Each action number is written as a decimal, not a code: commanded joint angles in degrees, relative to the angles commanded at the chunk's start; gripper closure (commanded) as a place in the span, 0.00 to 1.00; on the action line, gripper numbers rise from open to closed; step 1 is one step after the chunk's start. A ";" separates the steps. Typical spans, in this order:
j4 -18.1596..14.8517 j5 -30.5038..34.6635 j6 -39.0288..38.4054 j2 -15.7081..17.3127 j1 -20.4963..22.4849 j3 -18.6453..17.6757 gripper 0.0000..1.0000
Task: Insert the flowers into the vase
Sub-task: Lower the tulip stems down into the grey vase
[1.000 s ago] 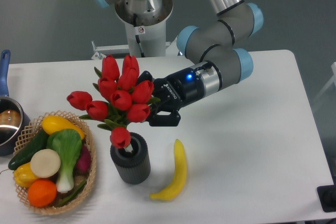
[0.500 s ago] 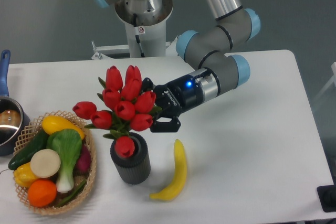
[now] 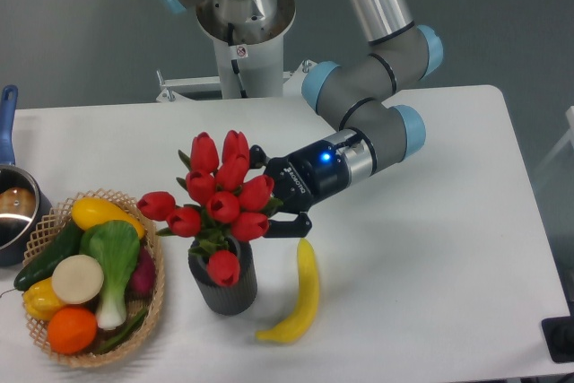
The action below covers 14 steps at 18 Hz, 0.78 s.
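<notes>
Camera view, lower centre: fingers [image 3: 269,213] grip the flowers [image 3: 220,199], stems entering the vase [image 3: 224,280]. Lower straight and slowly, then release.

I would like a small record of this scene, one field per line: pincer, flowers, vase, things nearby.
pincer: black two-finger pincer, shut on the flowers
flowers: bunch of glossy red tulips, stems down in the vase mouth
vase: dark grey ribbed cylinder vase, upright
nearby: yellow banana beside the vase; woven wicker basket of vegetables on the other side
</notes>
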 joint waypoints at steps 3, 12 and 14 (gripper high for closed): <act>-0.09 0.00 4.29 -1.05 0.18 -1.40 0.63; -0.09 0.09 6.41 -2.28 0.26 -2.46 0.63; -0.09 0.09 7.56 -2.55 0.35 -3.08 0.63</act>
